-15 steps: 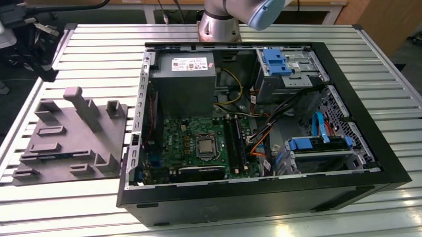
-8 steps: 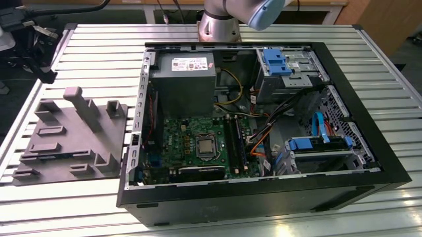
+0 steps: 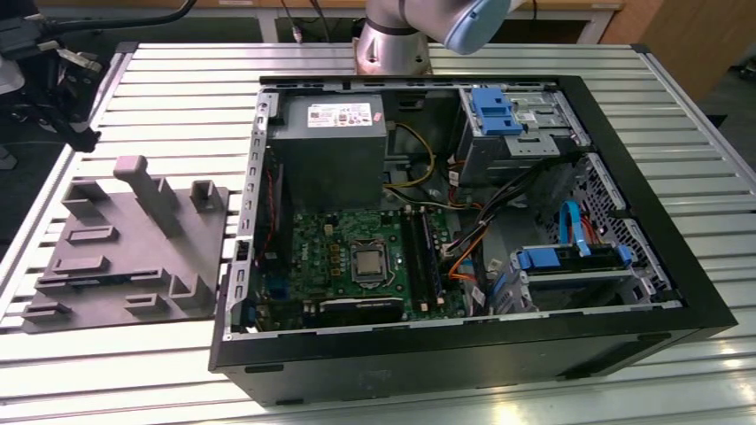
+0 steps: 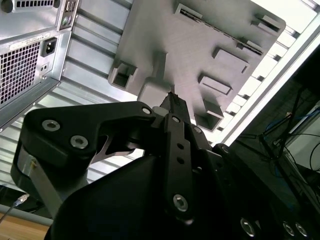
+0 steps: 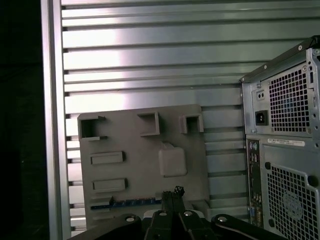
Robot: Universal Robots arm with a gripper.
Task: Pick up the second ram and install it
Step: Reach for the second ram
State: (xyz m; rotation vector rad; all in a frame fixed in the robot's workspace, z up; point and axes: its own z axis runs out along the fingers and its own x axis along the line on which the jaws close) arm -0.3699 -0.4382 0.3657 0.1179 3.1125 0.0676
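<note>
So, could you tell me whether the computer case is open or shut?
Open: in the exterior view the computer case has no side panel, baring the motherboard and power supply.

Even overhead light, glare on table [image 5: 150, 50]

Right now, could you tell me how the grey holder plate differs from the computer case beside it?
The holder plate is a low, plain grey slab with raised blocks; the computer case is a taller black box lying open. The plate carries one thin blue strip, seemingly the second ram, along one edge; the case holds a green motherboard, grey power supply and cables. Both rest on the slatted metal table.
</note>
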